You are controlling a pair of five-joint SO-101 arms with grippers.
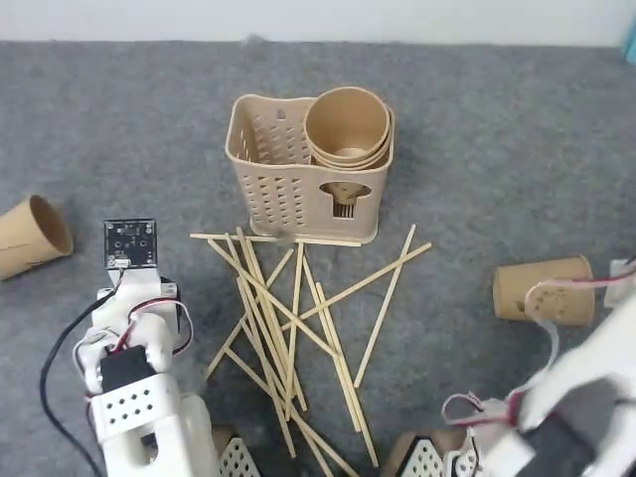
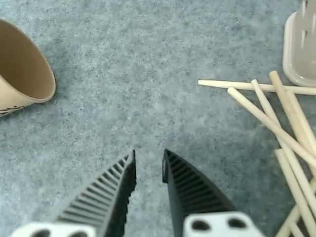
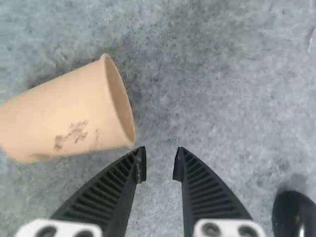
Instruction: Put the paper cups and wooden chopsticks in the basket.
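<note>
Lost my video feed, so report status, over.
Left hand mostly shut, empty, near left cup. Right hand open, empty, beside right cup. Stack of cups in basket; chopsticks piled loose before it.

Nothing legible: no word, number or sign can be read.

Paper cup (image 3: pixel 64 123), on its side just ahead of the right claw (image 3: pixel 159 155), close to one fingertip: dark smudged print on the outer wall, too blurred to read.

Second paper cup (image 2: pixel 22 74), ahead of the left claw (image 2: pixel 148 158) and well off to one side: thin dark marks on the wall, partly out of view, unreadable.

Dark board (image 1: pixel 130 242) on the left arm, behind that claw: any lettering too small to tell.
</note>
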